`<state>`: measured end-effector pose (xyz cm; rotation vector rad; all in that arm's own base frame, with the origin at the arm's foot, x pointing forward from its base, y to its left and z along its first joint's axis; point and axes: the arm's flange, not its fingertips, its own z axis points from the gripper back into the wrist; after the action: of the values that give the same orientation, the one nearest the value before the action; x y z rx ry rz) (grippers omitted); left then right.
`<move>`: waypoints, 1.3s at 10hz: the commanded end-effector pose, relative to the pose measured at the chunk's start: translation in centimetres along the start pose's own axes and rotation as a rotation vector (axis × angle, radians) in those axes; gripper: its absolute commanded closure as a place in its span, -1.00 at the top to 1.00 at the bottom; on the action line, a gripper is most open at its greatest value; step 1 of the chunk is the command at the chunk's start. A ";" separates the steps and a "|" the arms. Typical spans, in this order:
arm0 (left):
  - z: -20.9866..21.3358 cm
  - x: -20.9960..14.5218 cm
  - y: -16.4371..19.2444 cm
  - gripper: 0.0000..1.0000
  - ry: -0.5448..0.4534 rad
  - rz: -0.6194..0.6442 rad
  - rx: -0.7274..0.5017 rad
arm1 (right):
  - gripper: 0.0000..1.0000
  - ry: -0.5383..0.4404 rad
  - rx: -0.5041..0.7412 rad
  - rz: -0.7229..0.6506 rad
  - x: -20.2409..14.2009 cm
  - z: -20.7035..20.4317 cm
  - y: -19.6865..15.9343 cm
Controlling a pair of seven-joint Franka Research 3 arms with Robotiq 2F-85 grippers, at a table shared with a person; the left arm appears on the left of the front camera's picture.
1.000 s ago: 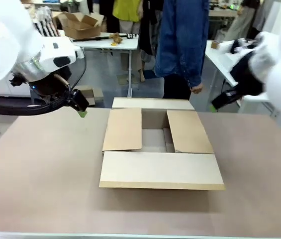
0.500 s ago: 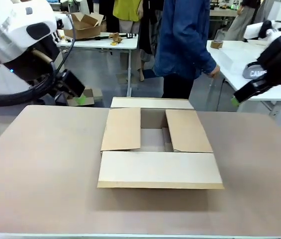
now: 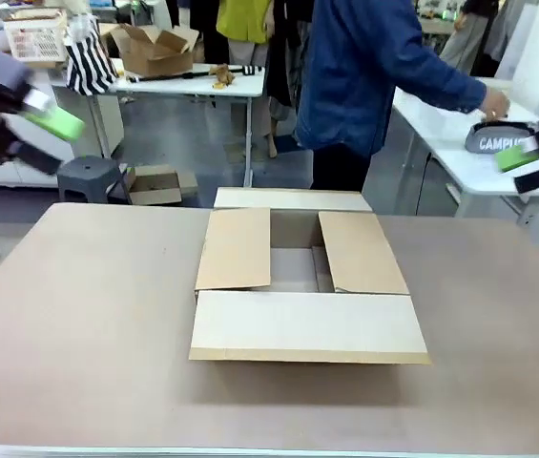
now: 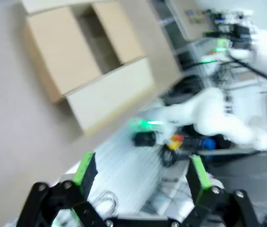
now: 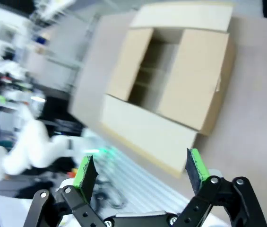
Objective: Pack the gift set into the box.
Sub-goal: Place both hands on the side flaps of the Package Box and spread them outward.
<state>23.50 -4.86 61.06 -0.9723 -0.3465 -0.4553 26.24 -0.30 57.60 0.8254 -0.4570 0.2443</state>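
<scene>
1. The box (image 3: 302, 326) sits in the middle of the tabletop (image 3: 88, 315), its flaps spread.
2. The left gripper (image 4: 140, 170) hangs high at the left, fingers apart, empty.
3. The right gripper (image 5: 141, 168) hangs at the right, fingers apart, empty.

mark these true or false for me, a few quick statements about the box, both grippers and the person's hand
1. The box stands on the table with a gap between its two side flaps. True.
2. The left gripper is shut on a flap of the box. False: its jaws are open with nothing between them, and it is held up off the table's left side, apart from the box.
3. The right gripper is open and holds nothing. True.
4. The person's hand rests on the box. False: it reaches out over a white side table at the right, well away from the box.
</scene>
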 end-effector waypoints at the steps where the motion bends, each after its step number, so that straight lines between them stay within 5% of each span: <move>1: 3.3 -2.4 3.5 1.00 -0.074 0.227 -0.278 | 1.00 -0.262 0.457 -0.459 -1.4 3.5 -3.9; 4: 3.3 -2.6 3.0 1.00 -0.169 0.241 -0.310 | 1.00 -0.292 0.413 -0.626 -2.3 2.3 -7.4; 5: 2.9 -2.0 2.2 1.00 -0.182 0.239 -0.201 | 1.00 -0.170 0.341 -0.344 -1.8 6.3 -6.1; 6: 5.9 -3.0 3.9 1.00 -0.150 0.243 -0.342 | 1.00 -0.170 0.341 -0.344 -1.8 6.3 -6.1; 13: 5.9 -3.0 3.9 1.00 -0.150 0.243 -0.342 | 1.00 -0.170 0.341 -0.344 -1.8 6.3 -6.1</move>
<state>22.18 2.83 59.66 -1.3500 -0.2686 -0.1990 24.67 -9.20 56.30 1.2354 -0.4092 -0.0966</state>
